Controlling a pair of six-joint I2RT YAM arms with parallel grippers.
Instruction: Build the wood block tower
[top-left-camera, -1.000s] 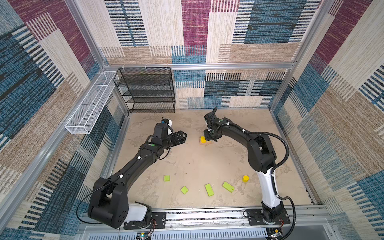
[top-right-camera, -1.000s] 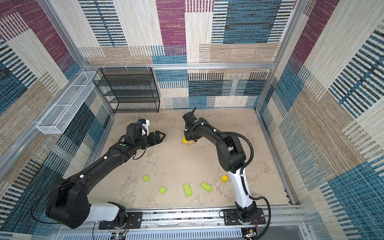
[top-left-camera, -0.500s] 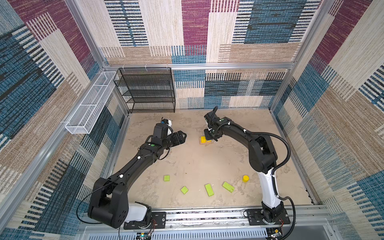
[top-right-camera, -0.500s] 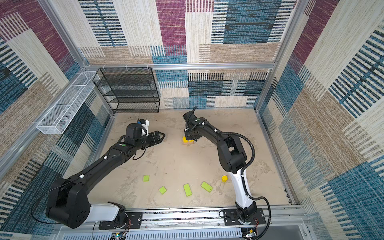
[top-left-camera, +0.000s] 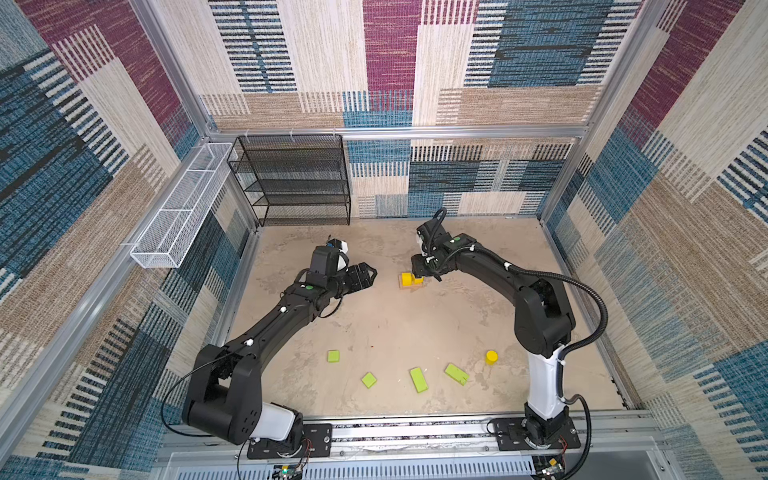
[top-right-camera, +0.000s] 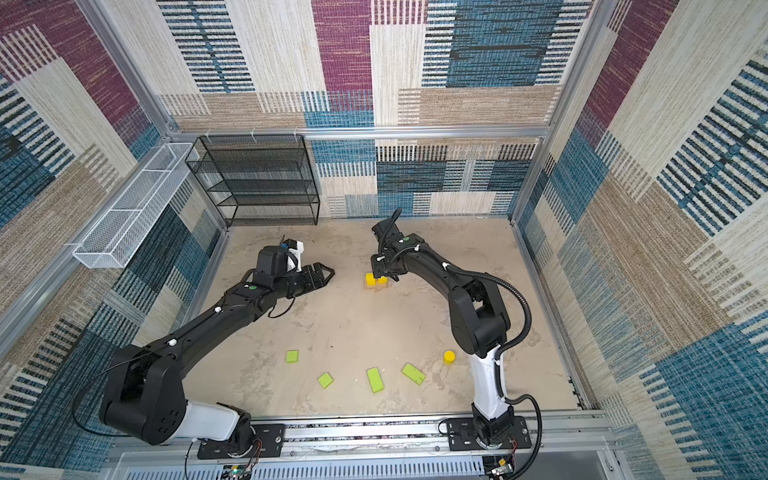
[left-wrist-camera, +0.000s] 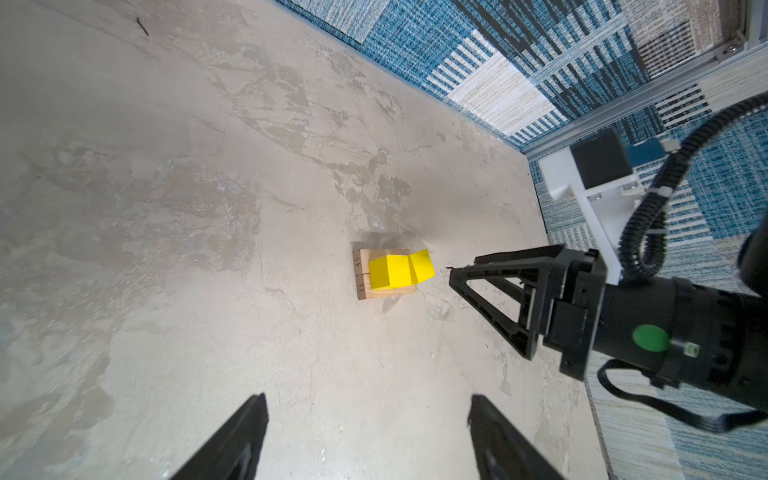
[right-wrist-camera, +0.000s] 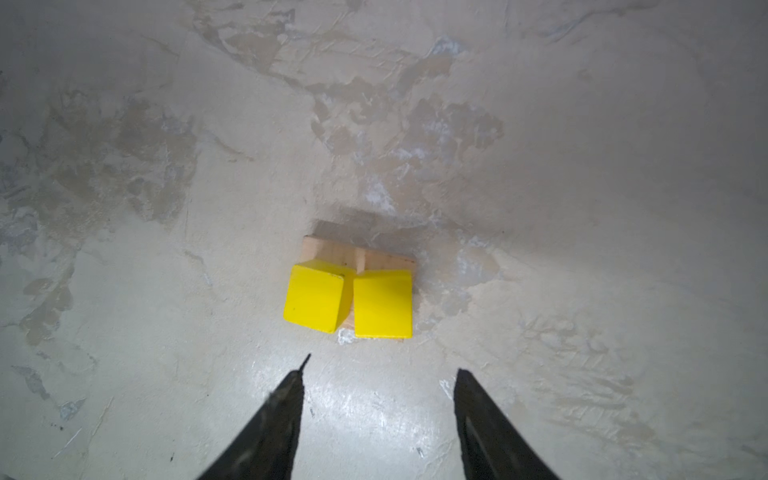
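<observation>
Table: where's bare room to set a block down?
The wide middle, between the yellow cubes and the green pieces, is bare. So is the back right corner behind the right arm. Crowded: the front row of green pieces up to the yellow cylinder.

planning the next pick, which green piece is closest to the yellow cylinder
The long lime-green piece at the right end of the row in both top views, lying slanted. It is next to the short yellow cylinder; the other three lie farther left.
</observation>
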